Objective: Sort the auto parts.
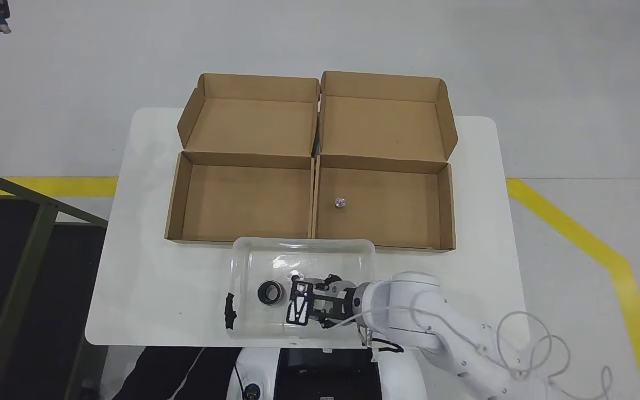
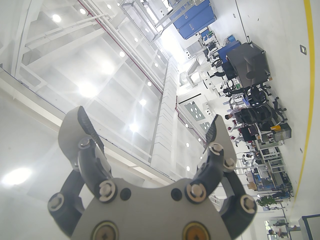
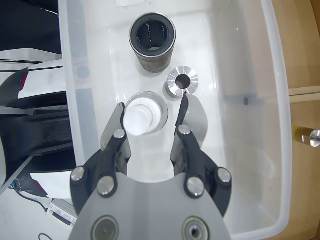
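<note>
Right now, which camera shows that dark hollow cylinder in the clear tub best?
The right wrist view: the dark cylinder stands on end, close up, its hollow bore and metal rims plain. The top view shows it as a small dark ring in the clear tub. The left wrist view faces the ceiling.

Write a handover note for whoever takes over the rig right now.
Left gripper: open, pointing upward.
Right gripper: open inside the clear plastic bin, jaws either side of the white stepped plastic part.
Also in bin: black cylindrical bearing, silver slotted metal collet.
Done: one small silver part in the right cardboard box.
Left: the three bin parts.
</note>
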{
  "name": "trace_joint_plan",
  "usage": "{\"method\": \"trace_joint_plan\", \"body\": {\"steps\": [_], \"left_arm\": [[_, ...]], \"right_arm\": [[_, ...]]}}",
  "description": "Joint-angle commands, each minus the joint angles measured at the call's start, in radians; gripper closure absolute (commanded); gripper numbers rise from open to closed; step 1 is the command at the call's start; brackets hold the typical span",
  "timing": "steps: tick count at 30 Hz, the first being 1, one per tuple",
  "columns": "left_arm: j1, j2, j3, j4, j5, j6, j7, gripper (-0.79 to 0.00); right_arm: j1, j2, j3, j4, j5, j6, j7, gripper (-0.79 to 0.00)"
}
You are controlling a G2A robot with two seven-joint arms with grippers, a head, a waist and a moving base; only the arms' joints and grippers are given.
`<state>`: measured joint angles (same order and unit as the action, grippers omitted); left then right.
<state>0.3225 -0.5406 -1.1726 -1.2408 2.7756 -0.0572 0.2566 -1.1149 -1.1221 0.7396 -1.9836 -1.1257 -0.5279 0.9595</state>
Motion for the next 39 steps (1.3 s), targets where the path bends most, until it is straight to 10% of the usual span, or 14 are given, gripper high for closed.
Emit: {"method": "trace_joint_plan", "body": {"steps": [1, 5, 19, 39], "left_arm": [[0.0, 0.0, 0.0, 0.0, 0.0, 0.0, 0.0, -0.785], [0.0, 0.0, 0.0, 0.0, 0.0, 0.0, 0.0, -0.785], [0.0, 0.0, 0.0, 0.0, 0.0, 0.0, 0.0, -0.785], [0.0, 0.0, 0.0, 0.0, 0.0, 0.0, 0.0, -0.785]], "right_arm": [[0.002, -0.001, -0.002, 0.0, 0.003, -0.001, 0.007, -0.351], [0.005, -0.001, -0.003, 0.0, 0.008, -0.001, 0.018, 0.0], [-0.059, 0.028, 0.121, -0.196, 0.07, -0.003, 0.012, 0.0], [-0.155, 0.068, 0.47, -0.318, 0.406, -0.137, -0.404, 0.0]]}}
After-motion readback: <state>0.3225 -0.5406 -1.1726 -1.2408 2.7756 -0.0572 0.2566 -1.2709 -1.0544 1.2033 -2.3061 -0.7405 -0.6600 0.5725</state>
